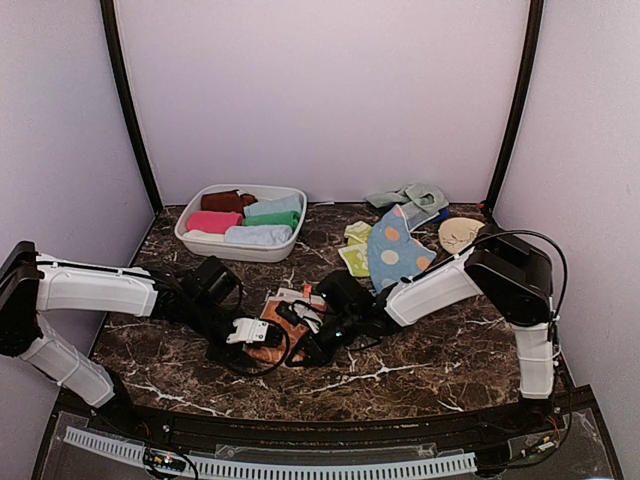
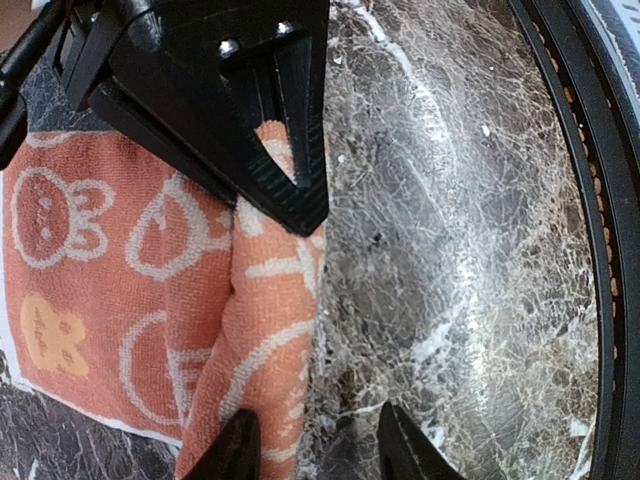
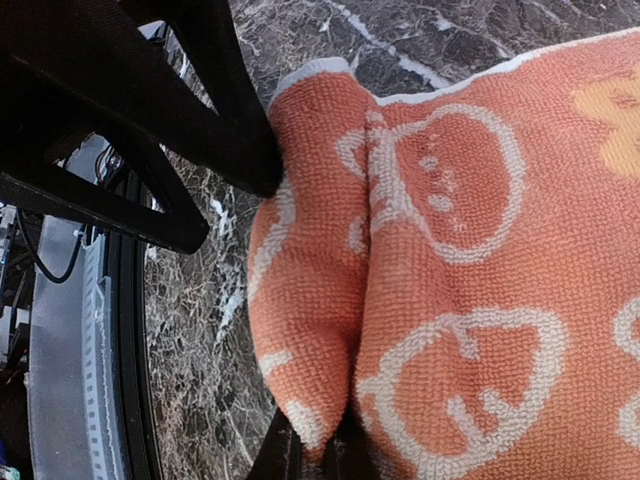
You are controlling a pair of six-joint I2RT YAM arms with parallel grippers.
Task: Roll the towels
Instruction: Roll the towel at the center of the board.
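Observation:
A peach-orange towel [image 1: 283, 322] with white cartoon prints lies on the marble table between both arms. Its near edge is turned up into a thick fold [image 3: 310, 300]. My right gripper [image 3: 315, 455] is shut, pinching that fold at one end. My left gripper [image 2: 315, 450] stands open at the other end. One of its fingertips [image 2: 237, 450] rests on the fold [image 2: 265, 330] and the other fingertip [image 2: 400, 450] is over bare marble. In the top view the left gripper [image 1: 250, 332] and right gripper [image 1: 305, 335] face each other across the towel.
A white tub [image 1: 290, 240] at the back left holds several rolled towels. At the back right lie a light-blue spotted towel [image 1: 395, 250], a yellow-green one [image 1: 357, 245], a mint one [image 1: 410, 195] and a beige disc [image 1: 460, 233]. The table's black front rim [image 2: 600, 250] is close by.

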